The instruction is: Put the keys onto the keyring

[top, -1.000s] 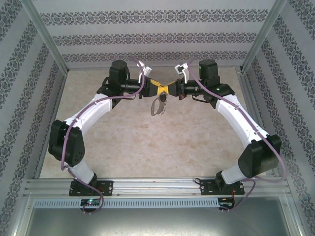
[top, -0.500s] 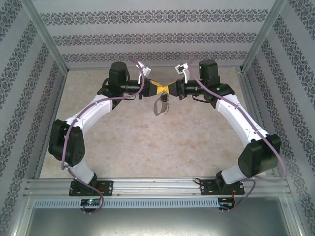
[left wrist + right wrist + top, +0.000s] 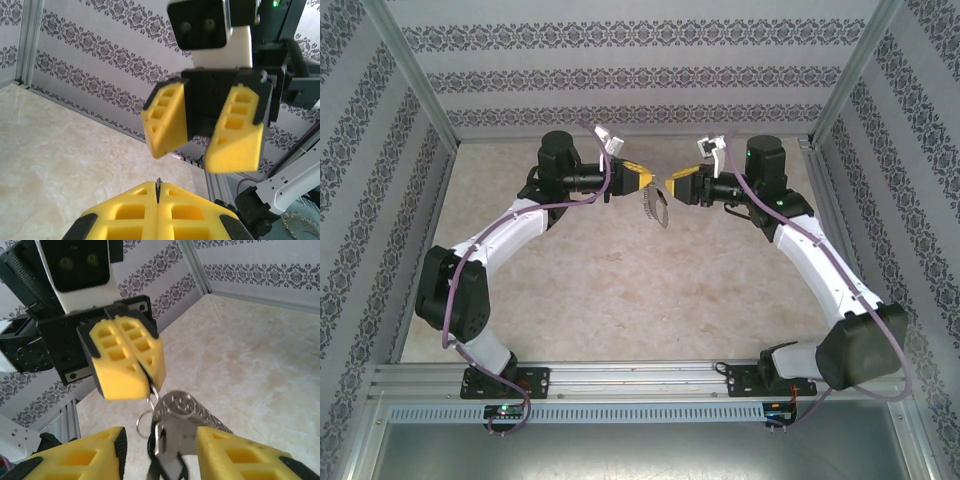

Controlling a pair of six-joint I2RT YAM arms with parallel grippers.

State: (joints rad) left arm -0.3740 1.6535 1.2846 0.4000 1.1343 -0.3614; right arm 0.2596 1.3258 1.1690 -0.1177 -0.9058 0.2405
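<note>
The keyring [image 3: 656, 206] is held in the air above the table [image 3: 620, 290], towards the table's far edge, and hangs slightly tilted with its long side pointing downward. The left gripper [image 3: 642, 181] is found directly above the keyring and to its left, closed tight. A thin metal part at the keyring's top is pinched between its yellow fingers [image 3: 125, 357], and in the left wrist view only a sliver of that metal is seen rising from the closed seam.

The right gripper [image 3: 672, 186] is placed just right of the keyring and faces the left gripper. It is open, with its jaws standing clearly apart. In the right wrist view the keyring's embossed grey body [image 3: 182, 407] is seen hanging in the gap between the two spread fingers [image 3: 245, 455], and no contact with either of them can be made out.

A small ring [image 3: 142, 423] is seen beside the keyring's upper left. A dark-edged piece [image 3: 167, 467] hangs at the keyring's lower end. Whether that piece is the key cannot be told.
</note>
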